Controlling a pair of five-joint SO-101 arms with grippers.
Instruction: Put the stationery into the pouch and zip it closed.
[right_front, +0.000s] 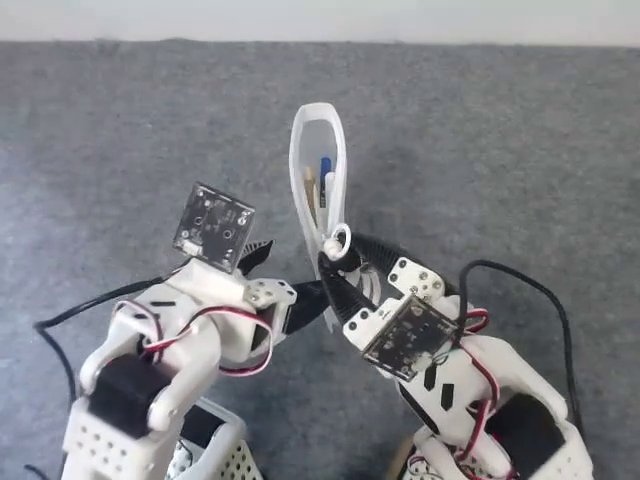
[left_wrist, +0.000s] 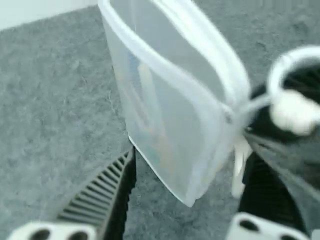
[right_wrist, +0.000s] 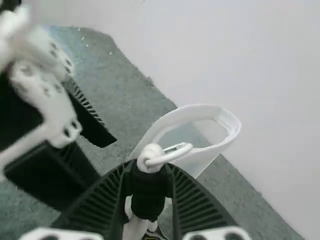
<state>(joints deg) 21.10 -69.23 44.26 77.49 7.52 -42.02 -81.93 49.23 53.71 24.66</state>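
— What does the high view give?
— The pouch (right_front: 298, 175) is held open-mouthed above the grey table (right_front: 120, 130), just beyond both arms. The stationery (right_front: 325, 172) is inside it, a blue piece beside a pale one. The right end effector (right_front: 340, 278) is clamped on the pouch's near end, just under the zip pull (right_front: 338, 240). The left end effector (right_front: 295, 282) sits just beside that same end.
— And the left wrist view?
— Its fingers are spread wide with the pouch (left_wrist: 175, 165) between them, lower corner nearest. I can't tell whether either finger touches it. The stationery shows faintly through the wall of the pouch. The zip pull (left_wrist: 292, 112) hangs by the other arm's black jaws.
— Right wrist view?
— Jaws closed on the end of the pouch (right_wrist: 220, 125), with the zip pull (right_wrist: 150, 156) resting on top of them. The open mouth lies beyond, toward a white wall (right_wrist: 240, 55).
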